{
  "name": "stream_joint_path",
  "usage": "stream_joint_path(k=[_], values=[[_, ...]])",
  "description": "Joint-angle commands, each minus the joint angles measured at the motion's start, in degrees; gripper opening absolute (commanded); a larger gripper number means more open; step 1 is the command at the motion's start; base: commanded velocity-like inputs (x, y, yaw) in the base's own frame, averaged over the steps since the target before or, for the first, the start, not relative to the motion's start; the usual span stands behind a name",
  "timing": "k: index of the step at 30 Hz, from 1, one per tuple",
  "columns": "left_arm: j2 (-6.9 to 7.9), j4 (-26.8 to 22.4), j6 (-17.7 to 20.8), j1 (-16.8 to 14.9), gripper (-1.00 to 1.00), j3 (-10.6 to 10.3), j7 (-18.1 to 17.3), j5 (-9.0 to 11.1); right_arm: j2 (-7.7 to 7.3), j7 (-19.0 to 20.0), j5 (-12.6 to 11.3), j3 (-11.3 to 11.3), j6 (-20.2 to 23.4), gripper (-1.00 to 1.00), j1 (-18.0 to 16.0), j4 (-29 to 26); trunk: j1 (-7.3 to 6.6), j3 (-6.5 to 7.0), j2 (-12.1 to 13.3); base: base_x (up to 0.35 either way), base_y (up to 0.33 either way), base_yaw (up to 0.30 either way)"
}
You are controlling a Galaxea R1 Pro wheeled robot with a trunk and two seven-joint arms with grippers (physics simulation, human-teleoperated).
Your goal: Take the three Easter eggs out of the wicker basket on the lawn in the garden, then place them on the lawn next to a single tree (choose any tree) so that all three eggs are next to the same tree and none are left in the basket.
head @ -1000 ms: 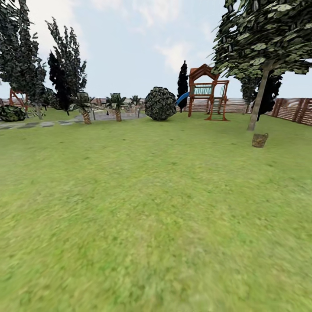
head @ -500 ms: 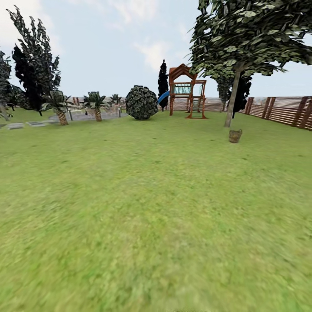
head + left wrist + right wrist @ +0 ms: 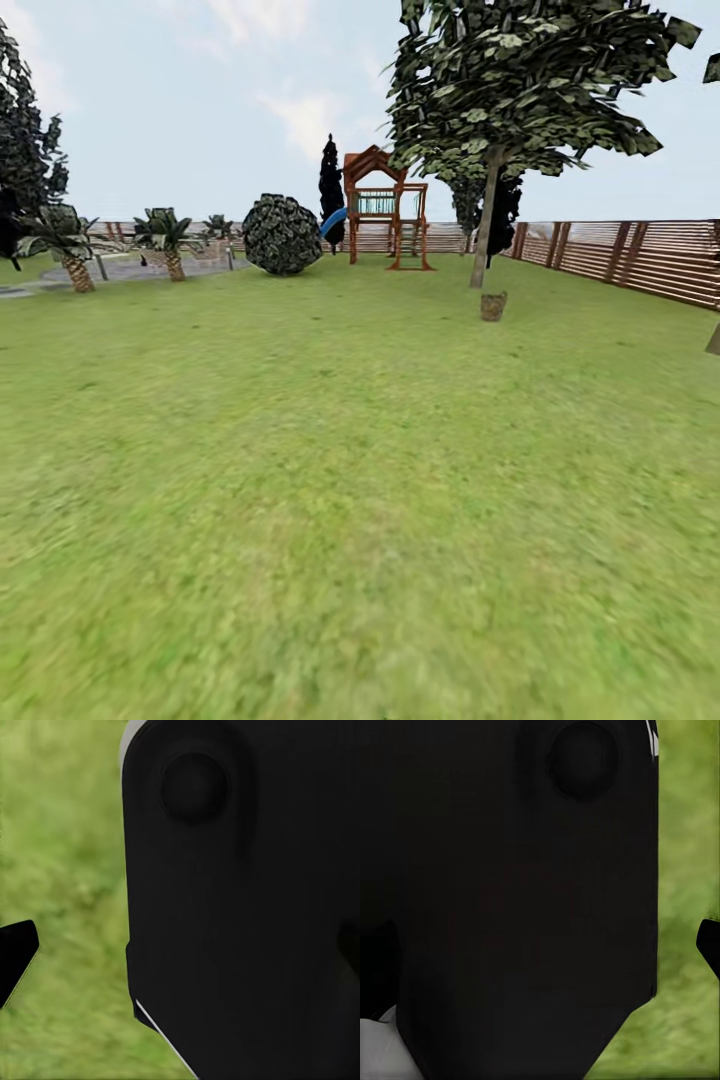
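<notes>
Still approach stage: wicker basket [image 3: 493, 305] sits far off on lawn [image 3: 330, 480] at one o'clock, just beside tree [image 3: 486, 225]; eggs too small to see. Next: drive closer. Fingers' state on both arms cannot be told.

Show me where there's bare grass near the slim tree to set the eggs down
Open green lawn lies on every side of the slim pale-trunked tree; the widest bare stretch runs from it toward the camera. The small brown wicker basket takes the spot just before the trunk. Behind, the wooden playset and slatted fence crowd in.
</notes>
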Motion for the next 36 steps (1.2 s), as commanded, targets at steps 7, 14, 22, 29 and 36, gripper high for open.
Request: stream_joint_path(k=[7,14,22,29,36], values=[[-0.02,0.04,-0.18,-0.03,1.0,0.43,-0.02,0.14,0.0,0.19,-0.09,-0.37,-0.02,1.0,0.0,-0.15,0.0,-0.23,-0.03,0.0,0.0,-0.279],[-0.07,0.04,-0.18,-0.03,1.0,0.55,0.01,0.25,0.0,0.19,-0.09,-0.46,-0.02,1.0,0.0,-0.18,0.0,-0.43,-0.03,0.0,0.0,-0.277],[-0.39,0.04,0.3,-0.03,1.0,0.18,-0.08,-0.12,0.0,0.2,-0.09,-0.39,-0.02,1.0,0.0,-0.2,0.0,-0.65,-0.03,0.048,-0.039,-0.277],[-0.62,-0.03,0.19,-0.06,1.0,0.06,-0.11,-0.21,0.0,0.25,-0.09,-0.41,-0.02,1.0,0.0,-0.21,0.0,-0.85,-0.03,0.195,-0.154,-0.276],[-0.59,-0.09,-0.18,-0.1,1.0,-0.17,-0.11,-0.23,0.0,0.2,-0.09,-0.45,-0.07,1.0,0.0,-0.21,0.0,-0.98,-0.03,0.283,-0.063,-0.166]])
